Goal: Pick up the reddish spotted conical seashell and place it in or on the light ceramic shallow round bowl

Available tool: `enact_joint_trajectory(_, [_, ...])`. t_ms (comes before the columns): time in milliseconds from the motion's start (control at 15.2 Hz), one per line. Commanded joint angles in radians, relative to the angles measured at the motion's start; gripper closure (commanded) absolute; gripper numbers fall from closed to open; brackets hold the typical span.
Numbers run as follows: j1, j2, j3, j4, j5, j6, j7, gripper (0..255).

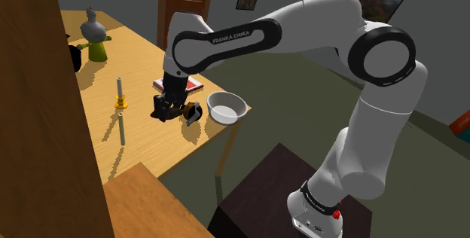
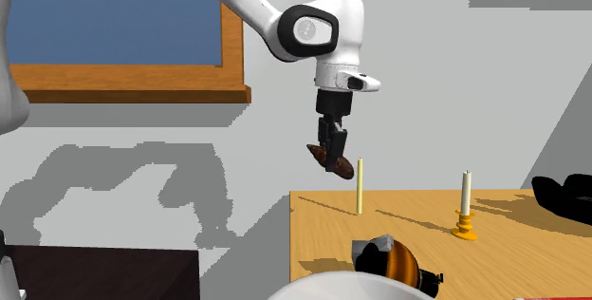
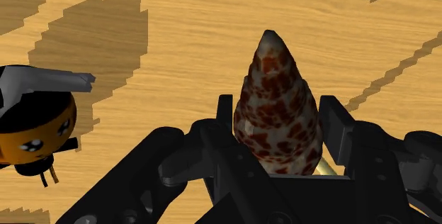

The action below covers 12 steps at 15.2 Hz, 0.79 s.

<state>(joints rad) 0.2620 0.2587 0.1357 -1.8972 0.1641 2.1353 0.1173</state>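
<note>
— Where does your gripper (image 3: pixel 278 116) stand?
— Its two fingers are clamped on the reddish spotted shell (image 3: pixel 276 81), one on each flank, with the pointed tip sticking out past them.
— Is the shell on the table (image 1: pixel 151 135)?
— No, you hold it in the air above the wood. A bee toy (image 3: pixel 32 123) lies near, below it. The white bowl (image 1: pixel 224 114) stands at the table's corner, to the shoulder view's right of your gripper; a candle (image 1: pixel 120 97) in a yellow holder stands to the left
</note>
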Motion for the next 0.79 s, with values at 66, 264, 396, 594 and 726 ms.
enact_joint_trajectory(66, [-0.039, -0.033, -0.02, -0.047, 0.01, 0.003, -0.065, 255])
enact_joint_trajectory(264, [-0.08, -0.067, -0.045, -0.09, 0.017, 0.002, -0.135, 255])
enact_joint_trajectory(396, [-0.107, -0.086, -0.063, -0.113, 0.021, -0.001, -0.181, 255])
enact_joint_trajectory(594, [-0.147, -0.107, -0.092, -0.139, 0.023, -0.008, -0.251, 255])
enact_joint_trajectory(726, [-0.174, -0.117, -0.112, -0.151, 0.023, -0.014, -0.297, 255])
